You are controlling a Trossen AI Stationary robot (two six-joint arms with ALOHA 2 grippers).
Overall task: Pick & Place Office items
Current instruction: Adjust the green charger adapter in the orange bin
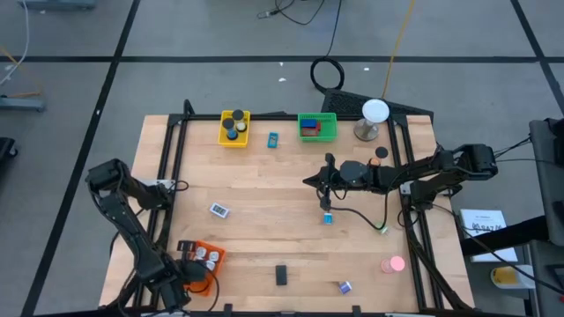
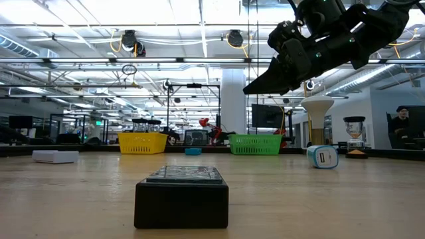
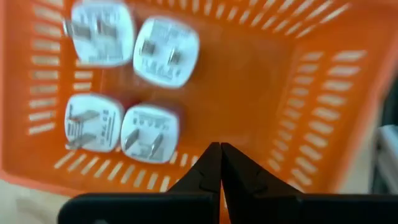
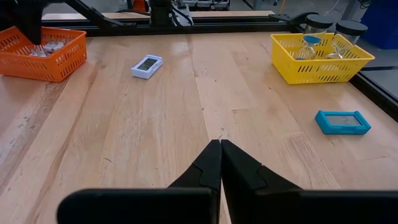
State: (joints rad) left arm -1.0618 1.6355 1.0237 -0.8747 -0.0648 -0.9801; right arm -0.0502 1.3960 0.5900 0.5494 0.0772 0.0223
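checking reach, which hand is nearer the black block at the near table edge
Left. The left hand hangs shut over the orange basket, just left of the black block. The right hand is shut farther back, above mid-table.

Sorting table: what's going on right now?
Neither arm holds anything. The left tool is shut above the orange basket, which has four white plug adapters in it. The right tool is shut over mid-table, above bare wood. A black block, pink piece and white tag lie loose on the table.
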